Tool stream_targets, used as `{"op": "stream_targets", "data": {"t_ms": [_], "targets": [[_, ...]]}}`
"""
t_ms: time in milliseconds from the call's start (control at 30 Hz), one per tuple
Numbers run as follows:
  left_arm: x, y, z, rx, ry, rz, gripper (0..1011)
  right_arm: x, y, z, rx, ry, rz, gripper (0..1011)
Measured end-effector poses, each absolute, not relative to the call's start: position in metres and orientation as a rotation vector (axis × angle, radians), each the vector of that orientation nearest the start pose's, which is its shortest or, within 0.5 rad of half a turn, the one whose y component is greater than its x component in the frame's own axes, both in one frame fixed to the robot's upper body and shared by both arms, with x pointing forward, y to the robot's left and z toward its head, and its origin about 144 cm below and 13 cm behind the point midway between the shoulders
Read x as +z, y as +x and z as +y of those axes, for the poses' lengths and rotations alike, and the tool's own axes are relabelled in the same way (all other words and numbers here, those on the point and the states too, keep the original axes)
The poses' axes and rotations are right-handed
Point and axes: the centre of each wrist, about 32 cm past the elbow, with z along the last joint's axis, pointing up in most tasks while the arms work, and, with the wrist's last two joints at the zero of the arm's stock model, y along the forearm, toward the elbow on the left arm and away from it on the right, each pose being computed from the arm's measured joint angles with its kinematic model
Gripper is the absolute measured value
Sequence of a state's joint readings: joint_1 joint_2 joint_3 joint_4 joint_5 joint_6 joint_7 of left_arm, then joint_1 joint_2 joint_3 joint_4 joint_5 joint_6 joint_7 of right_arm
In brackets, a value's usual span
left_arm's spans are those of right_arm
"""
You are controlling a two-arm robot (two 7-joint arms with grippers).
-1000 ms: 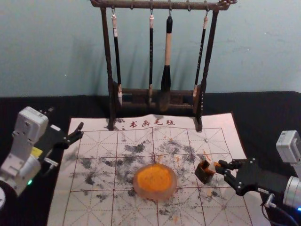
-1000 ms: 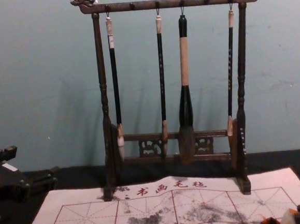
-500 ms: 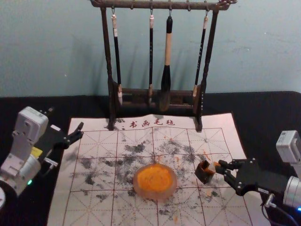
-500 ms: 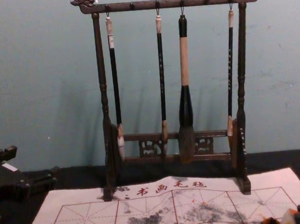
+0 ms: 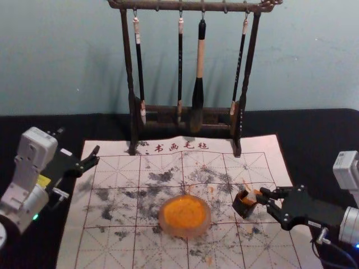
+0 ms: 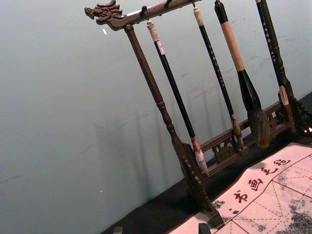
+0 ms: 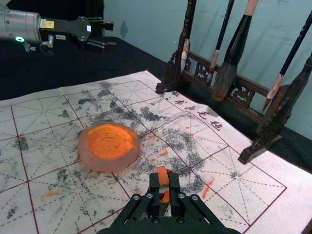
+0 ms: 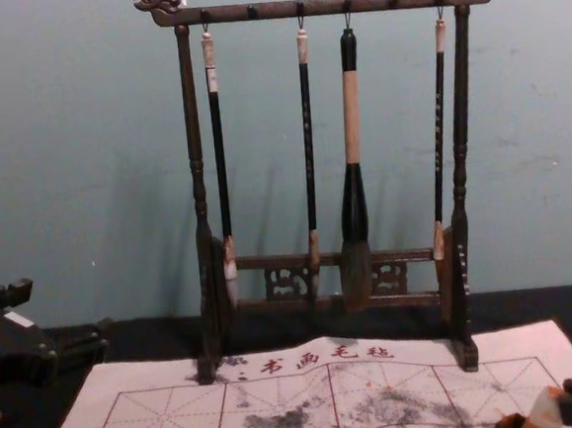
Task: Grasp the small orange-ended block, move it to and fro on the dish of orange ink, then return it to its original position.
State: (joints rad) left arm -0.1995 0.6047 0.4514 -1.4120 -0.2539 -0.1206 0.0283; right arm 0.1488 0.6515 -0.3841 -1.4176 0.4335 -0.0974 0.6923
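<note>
at the orange ink dish's [image 5: 164, 225] three o'clock, the right gripper [image 5: 262, 196] pinches the small orange-ended block [image 5: 252, 198] by the dark box [image 5: 243, 209]; at ten, the left gripper [image 5: 78, 143] idles, fingers wide apart.

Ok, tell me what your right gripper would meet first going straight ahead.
Past the small block at its tips, the right gripper would probably meet the dark box first, with the orange dish beyond, though the gripper's height is unclear.

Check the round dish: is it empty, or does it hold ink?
It holds ink: orange ink spreads inside the dish's pale rim. How deep, I cannot tell.
</note>
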Motion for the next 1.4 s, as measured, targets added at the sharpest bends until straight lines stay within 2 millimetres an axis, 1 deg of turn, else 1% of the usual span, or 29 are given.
{"op": "stream_targets", "data": {"t_ms": [267, 667, 933, 1067, 1233, 1400], "targets": [[1.140, 0.489, 0.310, 1.248, 0.304, -0.285, 1001, 1.147, 0.479, -0.343, -0.622, -0.265, -0.046, 90], [1.140, 0.489, 0.310, 1.248, 0.304, -0.285, 1001, 1.164, 0.474, -0.349, -0.640, -0.286, -0.102, 90], [1.140, 0.489, 0.310, 1.248, 0.305, -0.285, 1001, 1.173, 0.477, -0.350, -0.645, -0.276, -0.143, 91], [1.140, 0.489, 0.310, 1.248, 0.304, -0.285, 1001, 1.178, 0.480, -0.346, -0.638, -0.259, -0.165, 90], [1.140, 0.489, 0.310, 1.248, 0.304, -0.285, 1001, 1.178, 0.484, -0.340, -0.620, -0.253, -0.168, 90], [1.140, 0.489, 0.310, 1.248, 0.304, -0.285, 1001, 1.176, 0.493, -0.330, -0.581, -0.258, -0.169, 91]]}}
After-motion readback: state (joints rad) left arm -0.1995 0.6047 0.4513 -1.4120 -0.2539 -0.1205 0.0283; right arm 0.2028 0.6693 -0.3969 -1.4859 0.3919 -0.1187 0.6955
